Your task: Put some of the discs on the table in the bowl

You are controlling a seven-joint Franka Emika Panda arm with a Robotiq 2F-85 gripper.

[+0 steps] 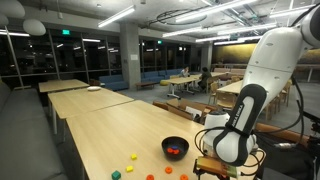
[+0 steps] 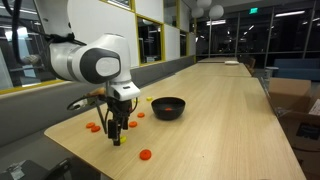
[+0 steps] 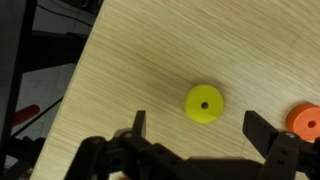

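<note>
Our gripper [image 3: 197, 128], jaws spread wide, hovered above 1 yellow disc [image 3: 204, 103] at frame centre.
We judged this the pickup step; next, lower, pinch, carry to the black bowl [image 2: 168, 107].

Bright ceiling strip lights shine on the table [image 2: 230, 100]; windows are dark; all pictures are small and slightly blurred.
</note>
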